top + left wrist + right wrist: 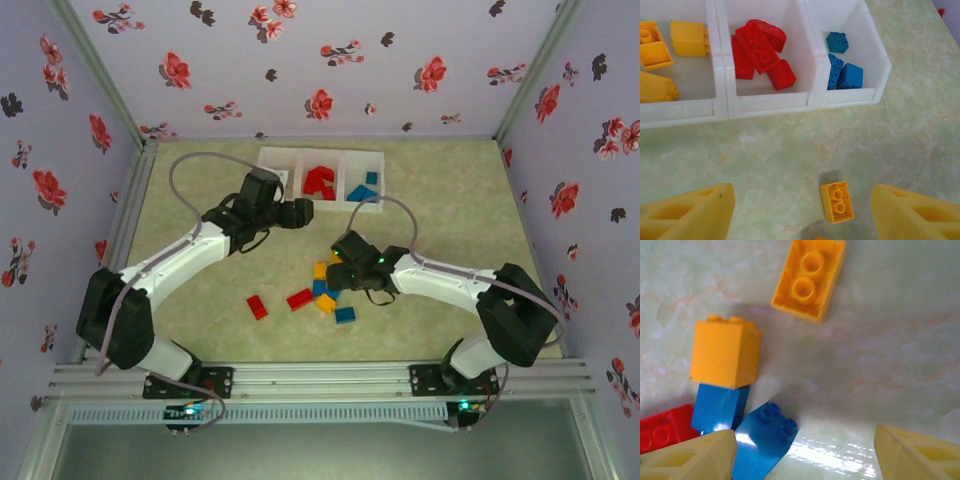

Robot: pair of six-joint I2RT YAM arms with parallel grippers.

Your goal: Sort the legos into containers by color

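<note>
The containers (300,160) are three joined white bins at the back. In the left wrist view the left bin holds yellow legos (687,37), the middle bin red ones (760,47) and the right bin blue ones (842,70). My left gripper (800,215) (300,213) hangs open and empty just in front of the bins, above bare table. My right gripper (802,455) (338,252) is open low over the loose pile. A tilted blue brick (762,440) lies beside its left finger (690,457); the right finger stands well clear of it.
Loose legos lie mid-table: a yellow block (725,352), an upturned yellow brick (809,279), another blue brick (717,410), two red bricks (257,306) (299,298) and a blue one (345,314). Flowered walls enclose the table on three sides.
</note>
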